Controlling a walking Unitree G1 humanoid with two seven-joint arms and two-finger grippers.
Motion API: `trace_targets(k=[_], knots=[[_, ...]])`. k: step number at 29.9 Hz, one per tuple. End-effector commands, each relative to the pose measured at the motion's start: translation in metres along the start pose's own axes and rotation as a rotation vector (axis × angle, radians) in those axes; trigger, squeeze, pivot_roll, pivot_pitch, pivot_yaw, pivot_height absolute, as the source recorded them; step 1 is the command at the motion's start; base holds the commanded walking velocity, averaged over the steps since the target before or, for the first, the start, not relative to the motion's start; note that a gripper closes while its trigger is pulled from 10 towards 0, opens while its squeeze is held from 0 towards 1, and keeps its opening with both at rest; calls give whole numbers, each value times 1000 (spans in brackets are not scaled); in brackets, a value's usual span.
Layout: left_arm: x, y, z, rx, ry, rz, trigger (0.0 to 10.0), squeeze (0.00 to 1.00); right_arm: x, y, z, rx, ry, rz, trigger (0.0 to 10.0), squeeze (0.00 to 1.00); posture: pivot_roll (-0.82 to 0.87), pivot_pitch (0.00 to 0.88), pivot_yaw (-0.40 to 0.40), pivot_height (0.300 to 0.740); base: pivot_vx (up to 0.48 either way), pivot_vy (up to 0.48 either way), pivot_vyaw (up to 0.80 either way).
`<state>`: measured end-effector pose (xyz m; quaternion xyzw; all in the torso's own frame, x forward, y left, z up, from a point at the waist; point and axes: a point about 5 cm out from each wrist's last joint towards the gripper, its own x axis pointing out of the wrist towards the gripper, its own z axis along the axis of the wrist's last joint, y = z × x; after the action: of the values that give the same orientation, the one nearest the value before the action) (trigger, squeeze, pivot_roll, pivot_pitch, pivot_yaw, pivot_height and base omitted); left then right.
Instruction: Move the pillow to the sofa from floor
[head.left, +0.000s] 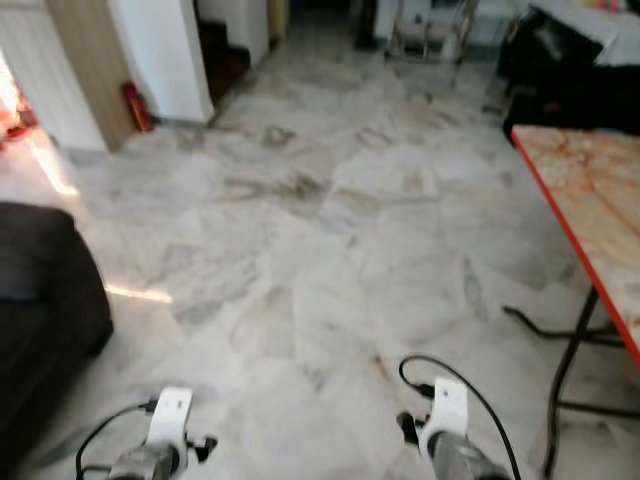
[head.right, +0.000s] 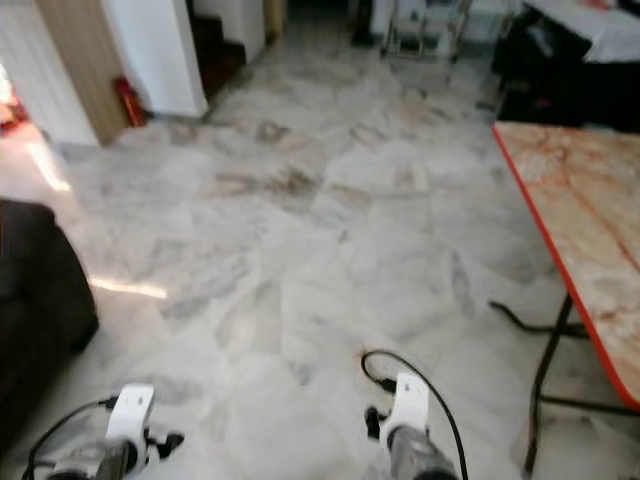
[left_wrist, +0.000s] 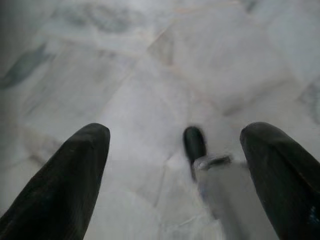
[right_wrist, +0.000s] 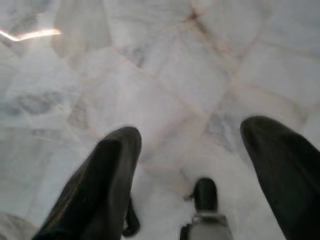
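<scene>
A dark sofa (head.left: 40, 300) stands at the left edge of the eye views, its arm rounded toward the room. Both arms hang low at the bottom of the eye views, left wrist (head.left: 165, 430) and right wrist (head.left: 447, 415) pointing down at the marble floor (head.left: 320, 230). In the left wrist view my left gripper (left_wrist: 175, 165) is open over bare tiles, with one of my feet (left_wrist: 195, 145) between the fingers. My right gripper (right_wrist: 192, 165) is open too, above pale tiles, another foot (right_wrist: 205, 195) below it.
A table with an orange-marbled top and red edge (head.left: 590, 200) stands on thin black legs at the right. A red extinguisher (head.left: 137, 107) leans by a wooden pillar far left. Dark furniture (head.left: 560, 70) sits far right.
</scene>
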<state>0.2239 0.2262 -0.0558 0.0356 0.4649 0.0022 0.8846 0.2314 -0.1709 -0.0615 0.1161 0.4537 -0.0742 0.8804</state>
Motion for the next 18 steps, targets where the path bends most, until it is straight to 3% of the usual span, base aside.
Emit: trace_targets(k=[1,10,18], knots=[[0,-1,2,5,1,-6,10000,0,0,-2,3,-13,-3,-6,10000,0,17,0,-17,740,0,0,0],[0,-1,4,-1,-6,-3,10000,0,0,-2,6,-72,-4,5,10000,0,24,20,-23,740,0,0,0],[0,0,4,4,-3,-4,10000,0,0,-1,6,-83,-1,11,10000,0,21,27,-23,740,0,0,742]])
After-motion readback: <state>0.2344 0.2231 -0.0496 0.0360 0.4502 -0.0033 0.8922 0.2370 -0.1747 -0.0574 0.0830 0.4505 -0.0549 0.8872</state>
